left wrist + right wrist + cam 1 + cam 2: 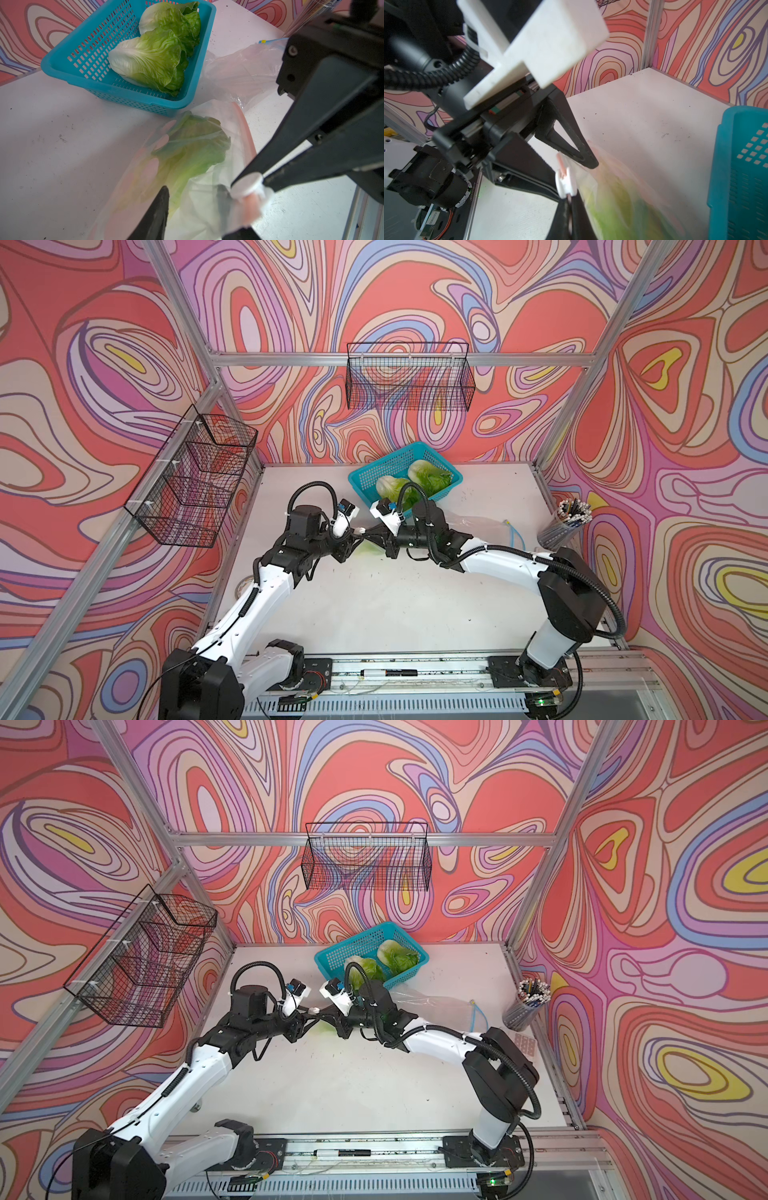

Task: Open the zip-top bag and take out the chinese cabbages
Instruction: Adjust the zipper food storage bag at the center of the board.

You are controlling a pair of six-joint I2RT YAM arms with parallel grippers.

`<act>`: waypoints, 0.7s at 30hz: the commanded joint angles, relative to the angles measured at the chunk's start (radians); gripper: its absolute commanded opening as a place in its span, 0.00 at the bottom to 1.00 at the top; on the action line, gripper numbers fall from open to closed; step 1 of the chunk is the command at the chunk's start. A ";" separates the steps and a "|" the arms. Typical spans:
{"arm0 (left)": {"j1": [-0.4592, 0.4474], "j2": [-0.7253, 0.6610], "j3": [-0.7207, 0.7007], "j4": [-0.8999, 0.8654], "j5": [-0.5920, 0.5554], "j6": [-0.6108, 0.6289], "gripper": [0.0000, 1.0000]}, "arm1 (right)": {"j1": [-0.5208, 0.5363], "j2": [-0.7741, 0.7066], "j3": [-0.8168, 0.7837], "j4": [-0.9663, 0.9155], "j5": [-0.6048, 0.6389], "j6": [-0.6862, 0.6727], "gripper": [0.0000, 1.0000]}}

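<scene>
The zip-top bag [133, 187] is clear with a pink zip strip [243, 128] and lies mid-table in both top views [368, 548] [322, 1027]. One of the chinese cabbages [193, 149] shows green inside it. Two more [390, 487] [428, 477] lie in the blue basket [374, 472]. My right gripper [572, 197] is shut on the bag's zip strip, right at the white slider [564, 182]. My left gripper [194, 189] meets it tip to tip [357, 536]. Its jaws stand apart, with crumpled bag film between the fingers [158, 207].
A second clear bag with a blue zip [494, 526] lies flat behind my right arm. A cup of pencils [567, 522] stands at the right wall. Wire baskets hang on the back [409, 377] and left [195, 477] walls. A marker [388, 673] lies on the front rail.
</scene>
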 commanded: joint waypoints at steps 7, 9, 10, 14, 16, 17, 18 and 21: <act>-0.002 -0.022 0.013 0.056 0.049 0.010 0.18 | 0.002 0.016 0.039 -0.042 -0.035 -0.021 0.00; -0.002 -0.026 0.012 0.062 0.056 0.004 0.10 | 0.001 0.015 0.041 -0.048 -0.033 -0.026 0.00; -0.003 -0.028 0.012 0.063 0.058 0.003 0.08 | 0.000 0.015 0.042 -0.050 -0.031 -0.026 0.00; -0.003 -0.037 0.007 0.060 0.061 0.004 0.00 | 0.000 0.014 0.042 -0.054 -0.014 -0.025 0.00; -0.003 -0.042 0.002 0.057 0.058 0.005 0.00 | -0.001 0.011 0.042 -0.053 -0.004 -0.027 0.00; -0.002 -0.045 0.000 0.057 0.057 0.006 0.00 | -0.003 0.008 0.042 -0.051 0.004 -0.030 0.00; -0.003 -0.048 -0.002 0.057 0.055 0.004 0.00 | -0.004 0.006 0.042 -0.049 0.010 -0.030 0.00; -0.003 -0.050 -0.006 0.056 0.054 0.001 0.00 | -0.003 0.003 0.046 -0.047 0.015 -0.034 0.05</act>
